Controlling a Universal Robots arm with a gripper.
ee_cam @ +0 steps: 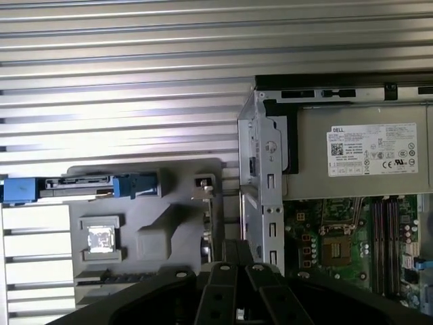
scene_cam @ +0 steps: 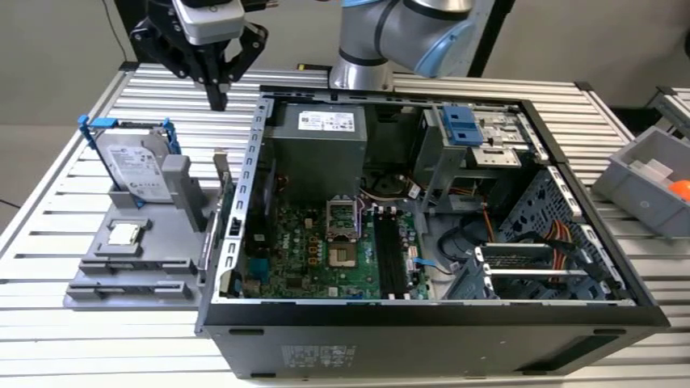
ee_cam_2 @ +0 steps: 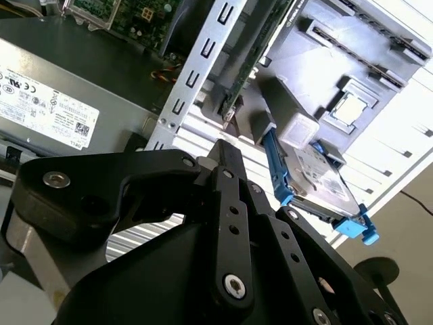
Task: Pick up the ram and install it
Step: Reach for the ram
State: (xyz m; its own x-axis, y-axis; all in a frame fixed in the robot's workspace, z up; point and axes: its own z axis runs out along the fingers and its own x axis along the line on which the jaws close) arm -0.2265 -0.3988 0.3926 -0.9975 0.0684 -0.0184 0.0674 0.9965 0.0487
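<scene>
A: Hovering above the slatted table (scene_cam: 44, 202), the gripper (scene_cam: 219, 102): fingers pinched together, nothing between them.

B: And the ram (scene_cam: 222, 182)?

A: Standing on its long edge in the gray holder (scene_cam: 129, 267), at nine o'clock of the computer case (scene_cam: 431, 327) in the exterior view, in the slots at the holder's front. Tight there.

B: Room elsewhere?

A: The hard drive (scene_cam: 135, 166) stands at twelve o'clock of the ram, a gap between them. The gripper is at one o'clock of the ram, open air beneath its tips.
</scene>
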